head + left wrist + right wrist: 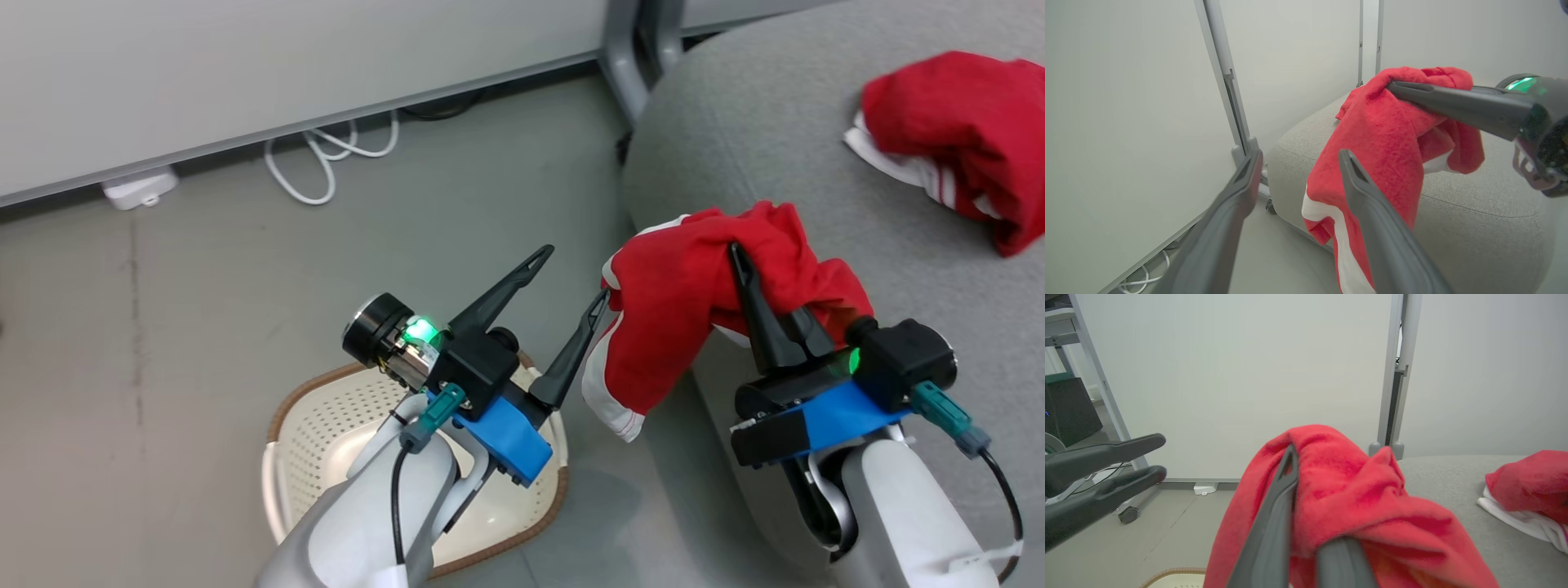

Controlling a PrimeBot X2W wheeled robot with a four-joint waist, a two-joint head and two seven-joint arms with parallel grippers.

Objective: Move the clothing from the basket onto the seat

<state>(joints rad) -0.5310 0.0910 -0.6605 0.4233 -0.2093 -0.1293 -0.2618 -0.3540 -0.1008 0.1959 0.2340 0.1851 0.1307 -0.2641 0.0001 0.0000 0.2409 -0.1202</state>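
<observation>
Because the right gripper point(739, 260) has its jaws clamped on a fold of one red garment point(678, 302), the cloth drapes over its fingers above the near left edge of the seat point(775, 122), with the striped tail hanging off the side, clear of the basket point(282, 416). The left gripper point(573, 275), jaws wide apart and empty, hovers just left of the cloth, probably keeping out of the way. A second red garment point(963, 122) lies far right on the seat, so release looks safer further over the cushion.

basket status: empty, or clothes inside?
Empty as far as visible: the basket shows bare perforated floor, no red fabric. The left arm hides its middle: cannot tell there.
</observation>
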